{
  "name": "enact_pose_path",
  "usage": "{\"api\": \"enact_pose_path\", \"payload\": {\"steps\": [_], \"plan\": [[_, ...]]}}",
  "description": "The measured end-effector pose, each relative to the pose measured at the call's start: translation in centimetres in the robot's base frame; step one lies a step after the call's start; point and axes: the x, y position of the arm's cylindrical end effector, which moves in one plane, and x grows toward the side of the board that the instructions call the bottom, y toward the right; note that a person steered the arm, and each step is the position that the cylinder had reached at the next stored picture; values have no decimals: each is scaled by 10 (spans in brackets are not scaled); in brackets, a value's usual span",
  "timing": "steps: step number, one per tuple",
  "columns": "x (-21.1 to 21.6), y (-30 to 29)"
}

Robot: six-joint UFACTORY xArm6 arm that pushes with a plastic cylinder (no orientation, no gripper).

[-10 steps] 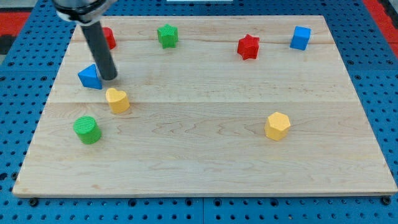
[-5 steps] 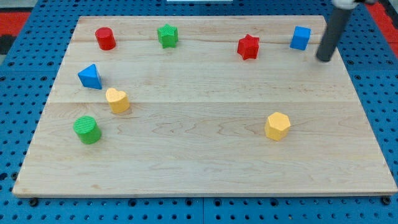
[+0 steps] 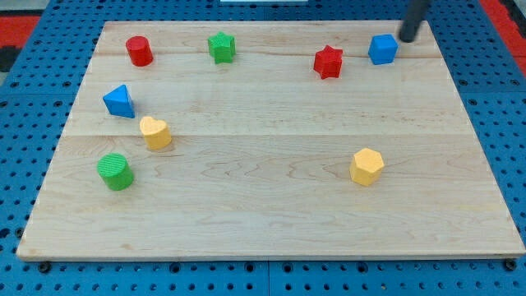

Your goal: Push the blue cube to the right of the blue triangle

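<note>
The blue cube (image 3: 382,48) sits near the board's top right, just right of the red star (image 3: 328,62). The blue triangle (image 3: 119,101) lies far off at the view's left. My tip (image 3: 407,38) is at the top right, just right of and slightly above the blue cube, close to its upper right corner. The rod runs up out of the view's top.
A red cylinder (image 3: 139,51) and a green star (image 3: 221,47) sit along the top. A yellow heart-like block (image 3: 154,131) lies just below right of the triangle, a green cylinder (image 3: 115,171) below that. A yellow hexagon (image 3: 366,166) is at lower right.
My tip went from beside the blue triangle across to the top right, then up behind the blue cube. The cube has shifted a little to the left, toward the red star.
</note>
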Motion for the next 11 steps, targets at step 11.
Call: {"api": "enact_pose_path", "payload": {"steps": [11], "plan": [[178, -247]]}}
